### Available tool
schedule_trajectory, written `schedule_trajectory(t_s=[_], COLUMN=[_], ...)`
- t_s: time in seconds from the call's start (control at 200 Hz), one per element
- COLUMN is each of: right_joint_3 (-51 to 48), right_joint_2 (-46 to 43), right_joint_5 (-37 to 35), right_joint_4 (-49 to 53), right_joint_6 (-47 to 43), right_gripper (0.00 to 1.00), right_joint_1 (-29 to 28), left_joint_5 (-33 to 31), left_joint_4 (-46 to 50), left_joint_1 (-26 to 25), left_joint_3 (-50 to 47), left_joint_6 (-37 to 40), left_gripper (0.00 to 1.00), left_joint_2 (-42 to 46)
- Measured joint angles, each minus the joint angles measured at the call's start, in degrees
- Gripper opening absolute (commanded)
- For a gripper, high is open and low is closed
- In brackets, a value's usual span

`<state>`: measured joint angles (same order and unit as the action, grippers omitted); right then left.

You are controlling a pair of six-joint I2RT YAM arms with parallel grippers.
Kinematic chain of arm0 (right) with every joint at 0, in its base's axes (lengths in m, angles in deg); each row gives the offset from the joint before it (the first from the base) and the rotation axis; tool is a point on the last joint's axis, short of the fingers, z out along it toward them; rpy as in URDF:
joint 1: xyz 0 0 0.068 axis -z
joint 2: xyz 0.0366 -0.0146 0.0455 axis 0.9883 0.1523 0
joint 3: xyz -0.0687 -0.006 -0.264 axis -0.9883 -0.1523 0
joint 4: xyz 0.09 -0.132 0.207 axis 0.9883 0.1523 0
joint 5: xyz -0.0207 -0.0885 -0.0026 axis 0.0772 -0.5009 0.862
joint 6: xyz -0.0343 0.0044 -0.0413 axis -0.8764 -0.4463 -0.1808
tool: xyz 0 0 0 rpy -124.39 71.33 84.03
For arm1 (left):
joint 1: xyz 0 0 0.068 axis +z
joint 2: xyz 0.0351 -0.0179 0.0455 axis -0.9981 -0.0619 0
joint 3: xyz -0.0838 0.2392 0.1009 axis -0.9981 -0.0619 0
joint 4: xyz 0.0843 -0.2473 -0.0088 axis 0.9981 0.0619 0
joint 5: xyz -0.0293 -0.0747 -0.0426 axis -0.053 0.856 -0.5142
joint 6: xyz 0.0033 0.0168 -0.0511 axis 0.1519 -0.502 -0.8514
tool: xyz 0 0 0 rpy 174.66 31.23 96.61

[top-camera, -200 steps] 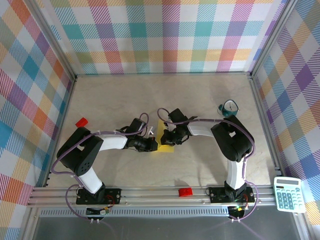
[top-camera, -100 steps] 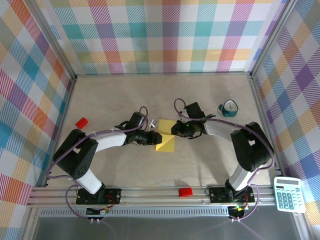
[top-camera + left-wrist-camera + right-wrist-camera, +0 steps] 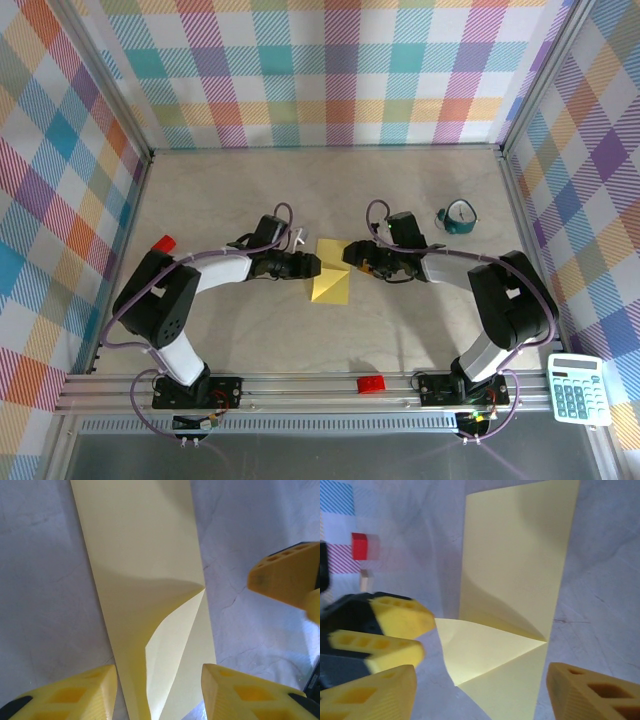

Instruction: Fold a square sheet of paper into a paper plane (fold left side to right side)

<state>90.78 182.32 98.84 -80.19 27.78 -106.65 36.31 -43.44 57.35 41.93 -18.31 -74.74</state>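
The square sheet of paper (image 3: pixel 331 278) lies on the bench (image 3: pixel 240 190) between the two arms, roughly mid-bench. It is doubled over into a tall narrow rectangle, so the left-to-right fold looks done. The step in hand seems to be the nose: at one end of the strip a corner flap is turned in along a diagonal crease. In both wrist views the flap stands part-raised and casts a shadow on the layer below, so it is not pressed flat. The left end effector (image 3: pixel 309 266) sits at the sheet's left edge. Its yellow fingers (image 3: pixel 75 692) are apart, one on either side of the strip's near end, and they do not pinch it. The right end effector (image 3: pixel 354 256) is at the opposite edge near the top corner. Its jaws are spread wide over the flap end of the paper (image 3: pixel 520 555) and grip nothing. The sheet rests free on the bench with neither arm holding it. I judge the next move to be setting that diagonal crease. One end effector would pin the body of the strip so the thin paper cannot slide. The other would close and press or sweep along the fold line from the centre outward, low enough to flatten the flap without snagging its loose edge. Only after that would the opposite corner be worth starting.
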Motion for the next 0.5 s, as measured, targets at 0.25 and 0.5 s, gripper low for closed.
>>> schedule_trajectory(t_s=[0.25, 0.5], right_joint_3=[0.0, 0.1], right_joint_2=[3.1, 3.8], right_joint_5=[3.3, 4.0], right_joint_4=[-4.5, -4.2], right_joint_6=[2.1, 2.1], right_gripper=[0.74, 0.74], right_joint_1=[0.0, 0.0], left_joint_5=[2.7, 2.8], left_joint_4=[-0.9, -4.1], left_joint_1=[0.0, 0.0], left_joint_3=[0.8, 0.5], left_joint_6=[0.9, 0.4], left_gripper=[0.27, 0.05], left_joint_2=[-3.1, -2.6])
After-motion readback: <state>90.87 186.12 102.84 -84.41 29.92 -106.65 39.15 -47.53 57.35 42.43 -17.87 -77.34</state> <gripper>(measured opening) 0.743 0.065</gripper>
